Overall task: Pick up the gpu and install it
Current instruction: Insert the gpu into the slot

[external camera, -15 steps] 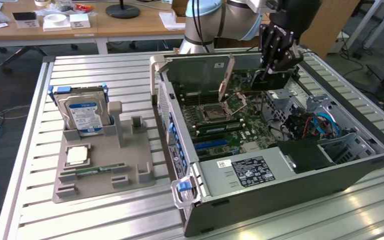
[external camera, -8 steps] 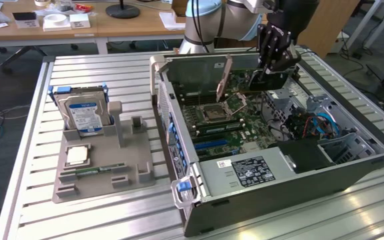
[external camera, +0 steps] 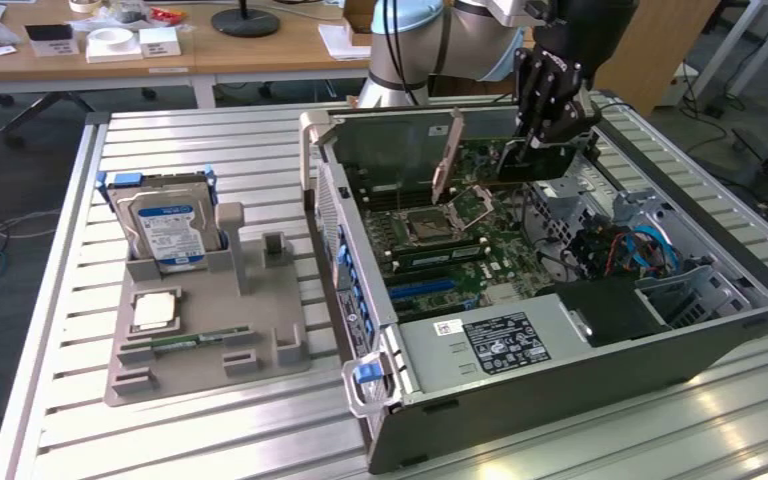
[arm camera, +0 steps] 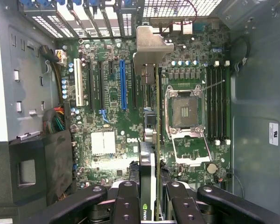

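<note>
A big computer case [external camera: 704,335] lies open on the metal table [external camera: 224,150]. I can look right down into it. At the bottom is the green motherboard [external camera: 491,250]. On it sit a square chip socket [external camera: 431,228] with its lid up and some long memory sticks [external camera: 424,258]. A box with a white and black label [external camera: 498,340] fills the near corner. Blue and red cables [external camera: 638,250] curl toward the right end of the case.

The robot's gripper [external camera: 544,150] reaches into the case from above. Its black fingers are clamped on the gpu [external camera: 484,170], one on each flat side. The gpu stands on its edge over the motherboard, with its silvery bracket [external camera: 454,145] in the air, short of the back wall of the case. From the wrist view, the gripper [arm camera: 151,200] holds the gpu [arm camera: 157,121] edge-on, between the blue slot [arm camera: 122,84] and the chip socket [arm camera: 184,112]. I cannot tell if the card's bottom edge touches the board.

Beside the case, on the exterior view's left, is a grey tray [external camera: 211,300]. A hard drive [external camera: 164,230] with a blue and white label stands up in it. In front lies a small square chip [external camera: 153,310], and nearer still a thin green stick [external camera: 197,341].
</note>
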You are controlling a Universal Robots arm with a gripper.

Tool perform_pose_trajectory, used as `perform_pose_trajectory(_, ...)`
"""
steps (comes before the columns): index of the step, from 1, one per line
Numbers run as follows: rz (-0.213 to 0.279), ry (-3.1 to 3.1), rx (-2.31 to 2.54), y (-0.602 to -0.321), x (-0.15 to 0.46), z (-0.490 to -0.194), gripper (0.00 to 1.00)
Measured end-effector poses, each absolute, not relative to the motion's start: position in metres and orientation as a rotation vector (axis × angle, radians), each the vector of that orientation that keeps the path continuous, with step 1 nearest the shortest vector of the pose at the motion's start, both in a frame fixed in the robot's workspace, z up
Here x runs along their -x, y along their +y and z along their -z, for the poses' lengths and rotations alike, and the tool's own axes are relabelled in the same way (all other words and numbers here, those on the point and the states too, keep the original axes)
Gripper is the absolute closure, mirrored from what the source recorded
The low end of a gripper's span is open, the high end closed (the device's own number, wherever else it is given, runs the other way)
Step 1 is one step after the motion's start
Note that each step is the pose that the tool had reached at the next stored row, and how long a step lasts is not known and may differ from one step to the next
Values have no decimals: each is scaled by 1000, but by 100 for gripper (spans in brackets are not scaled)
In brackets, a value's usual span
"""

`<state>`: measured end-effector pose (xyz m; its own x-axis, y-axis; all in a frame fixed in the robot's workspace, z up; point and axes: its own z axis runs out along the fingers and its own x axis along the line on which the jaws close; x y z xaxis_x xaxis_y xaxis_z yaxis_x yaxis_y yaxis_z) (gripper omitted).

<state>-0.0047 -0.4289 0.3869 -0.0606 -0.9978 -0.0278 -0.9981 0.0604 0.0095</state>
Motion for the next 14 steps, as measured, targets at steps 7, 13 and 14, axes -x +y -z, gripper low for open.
perform_pose_trajectory(7,-41,2278,2143,-429,7,-387,73)
perform_pose_trajectory(13,-41,2278,2144,-429,14,-387,73)
perform_pose_trajectory(14,-41,2278,2143,-429,15,-387,73)
